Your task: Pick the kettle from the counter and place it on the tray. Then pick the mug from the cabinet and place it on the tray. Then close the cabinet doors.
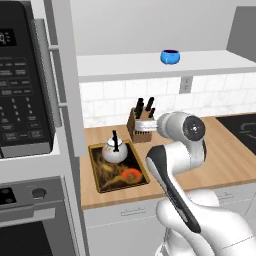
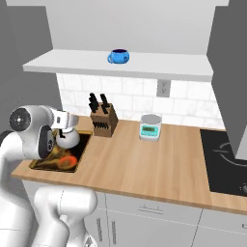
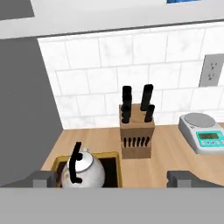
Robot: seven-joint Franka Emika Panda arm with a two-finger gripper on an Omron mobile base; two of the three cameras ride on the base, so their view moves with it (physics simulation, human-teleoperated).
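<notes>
The white-grey kettle (image 1: 115, 150) (image 2: 67, 139) (image 3: 85, 170) stands upright on the far end of the dark tray (image 1: 122, 177) (image 2: 53, 164) (image 3: 111, 156), at the left end of the wooden counter (image 1: 225, 165) (image 2: 144, 164). My gripper (image 3: 114, 179) is open and holds nothing; it hangs above and slightly back from the kettle, facing the tiled wall. The blue mug (image 1: 170, 57) (image 2: 119, 56) sits on the white shelf of the cabinet (image 1: 125, 65) (image 2: 159, 65). The cabinet doors (image 1: 245, 30) (image 2: 231, 72) are swung open.
A wooden knife block (image 1: 140, 127) (image 2: 102, 120) (image 3: 137, 135) stands just right of the tray. A kitchen scale (image 2: 150, 127) (image 3: 203, 133) sits further right, and a black hob (image 2: 226, 161) beyond it. The tall unit with microwave (image 1: 25, 80) rises on the left.
</notes>
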